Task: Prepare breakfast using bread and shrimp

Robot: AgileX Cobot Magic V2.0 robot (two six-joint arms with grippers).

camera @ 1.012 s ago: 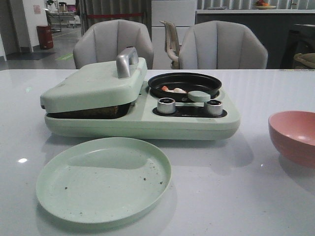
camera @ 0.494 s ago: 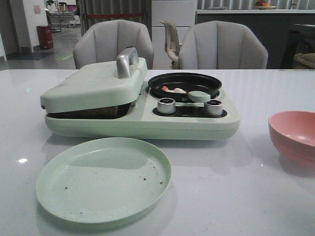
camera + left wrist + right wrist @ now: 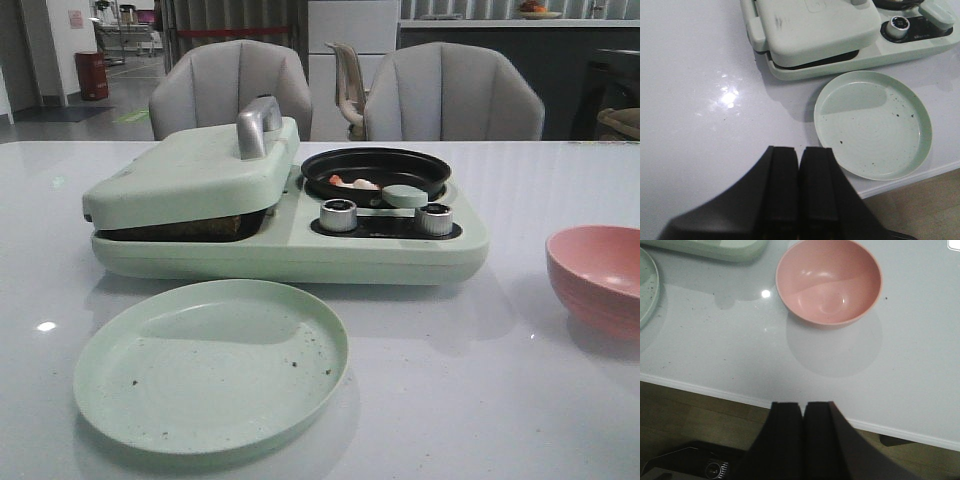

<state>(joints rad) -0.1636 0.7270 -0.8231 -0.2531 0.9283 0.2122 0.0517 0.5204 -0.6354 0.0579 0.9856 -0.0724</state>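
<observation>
Pale mint-green breakfast maker [image 3: 290,245] with silver handle [image 3: 256,125], black pan [image 3: 375,168], silver knobs [image 3: 338,214]. Mint-green plate [image 3: 210,365] with dark specks. Pink bowl [image 3: 829,281]. Pink-orange and whitish shrimp [image 3: 353,183]. White glossy table [image 3: 480,400]. Black grippers.

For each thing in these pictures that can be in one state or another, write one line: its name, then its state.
sandwich press lid: lowered, a dark gap under it
bread: barely visible in that gap
black pan: uncovered, holding shrimp
green plate: empty apart from crumbs
pink bowl: upright, empty
left gripper: shut, empty
right gripper: shut, empty
</observation>
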